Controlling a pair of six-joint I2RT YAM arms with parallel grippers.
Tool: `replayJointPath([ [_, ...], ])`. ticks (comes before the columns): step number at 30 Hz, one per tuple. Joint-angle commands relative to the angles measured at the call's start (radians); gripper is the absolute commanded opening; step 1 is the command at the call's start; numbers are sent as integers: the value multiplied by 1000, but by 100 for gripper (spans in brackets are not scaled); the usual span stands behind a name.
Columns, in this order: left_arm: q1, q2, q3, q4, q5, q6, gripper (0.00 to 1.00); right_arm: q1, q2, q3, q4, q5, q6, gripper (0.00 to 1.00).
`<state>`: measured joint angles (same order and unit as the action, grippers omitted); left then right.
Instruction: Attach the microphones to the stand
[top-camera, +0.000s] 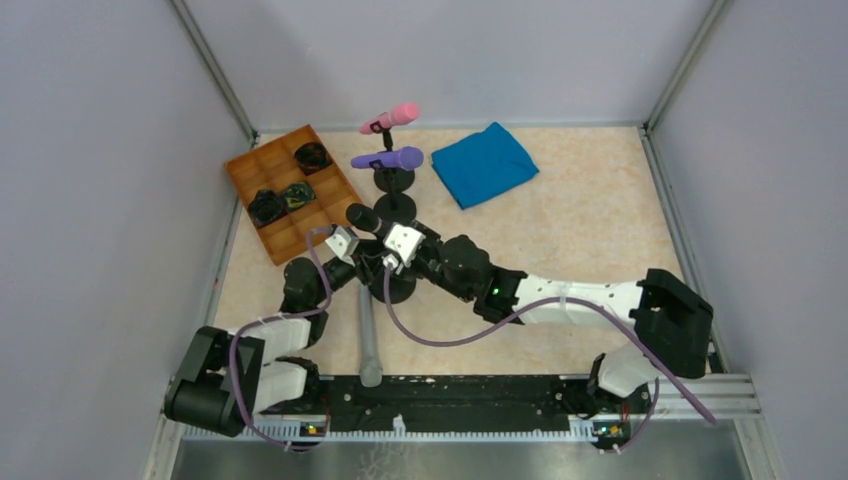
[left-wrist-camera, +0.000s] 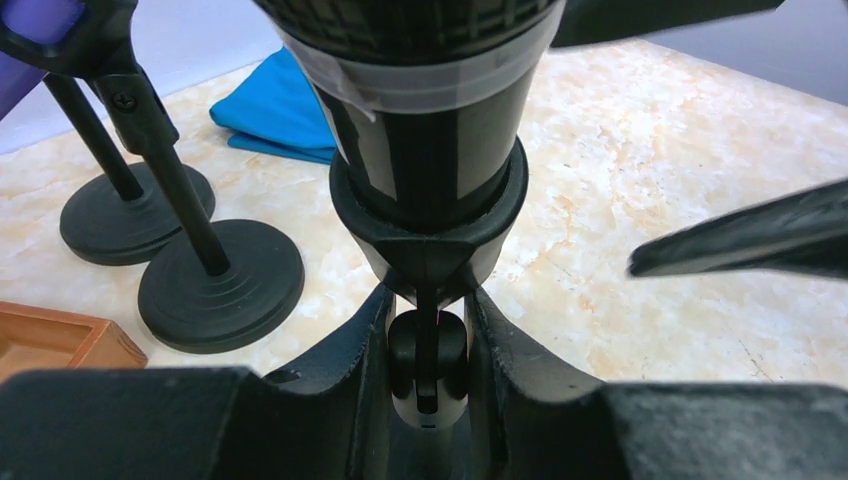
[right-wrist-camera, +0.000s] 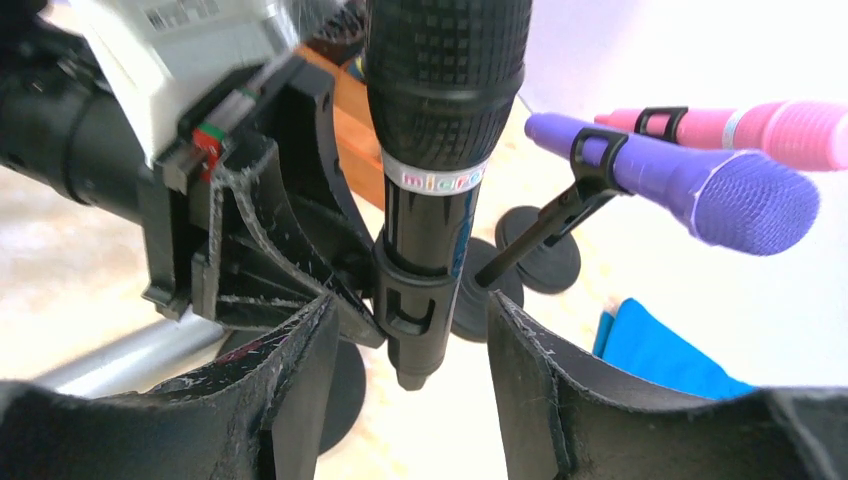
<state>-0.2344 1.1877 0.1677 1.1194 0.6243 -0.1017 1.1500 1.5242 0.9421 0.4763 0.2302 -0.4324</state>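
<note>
**Black microphone seated in the near stand's clip; both grippers at that stand**

1. Containers. A wooden tray (top-camera: 272, 165) with low walls and square compartments lies at the far left of the table (top-camera: 580, 230). Three compartments each hold one of the dark bundles (top-camera: 266, 205). Two sit side by side in a middle row and one sits at the far right. What they are cannot be told.

2. Task items. The black microphone (right-wrist-camera: 445, 150) lies at a slant in the clip (left-wrist-camera: 430, 235) of the near stand (top-camera: 392, 287), which has a round black ribbed base. It has a fine mesh head, a pale printed band and a smooth, glossy barrel. The purple microphone (top-camera: 388, 158) and pink microphone (top-camera: 392, 118) lie near horizontal in the clips of two stands farther back.

3. Grippers. The left gripper (left-wrist-camera: 428, 320) has its fingers pressed against the swivel joint (left-wrist-camera: 428, 365) just under the clip, pinching it. The right gripper (right-wrist-camera: 410, 310) has its fingers spread, one on each side of the black microphone's lower end and clear of it.

4. Other items. A folded blue cloth (top-camera: 485, 163) lies at the far centre of the mottled beige, stone-patterned table. A grey tube (top-camera: 368, 340) lies near the arm bases.

5. View differences. Only the top view shows all the tray's contents. Only the left wrist view shows the pinch on the joint. Only the right wrist view shows the scuffed inner faces of the right fingers and the gap beside the barrel.
</note>
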Motion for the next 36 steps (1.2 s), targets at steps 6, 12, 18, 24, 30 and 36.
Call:
replayJointPath([
  [6, 14, 48, 38, 48, 118, 33, 0, -50, -89, 31, -45, -178, 34, 54],
  [12, 14, 84, 56, 71, 208, 21, 0, -74, -75, 54, -52, -274, 9, 54],
  [18, 14, 101, 64, 79, 242, 19, 0, -81, -38, 98, -24, -244, -1, 54],
  [24, 14, 99, 65, 77, 245, 20, 0, -83, 8, 151, -43, -185, -15, 54],
  [30, 14, 101, 67, 76, 248, 20, 0, -87, 35, 182, -74, -202, -25, 54],
  [36, 14, 102, 68, 74, 249, 23, 0, -87, 61, 216, -80, -207, -34, 52],
])
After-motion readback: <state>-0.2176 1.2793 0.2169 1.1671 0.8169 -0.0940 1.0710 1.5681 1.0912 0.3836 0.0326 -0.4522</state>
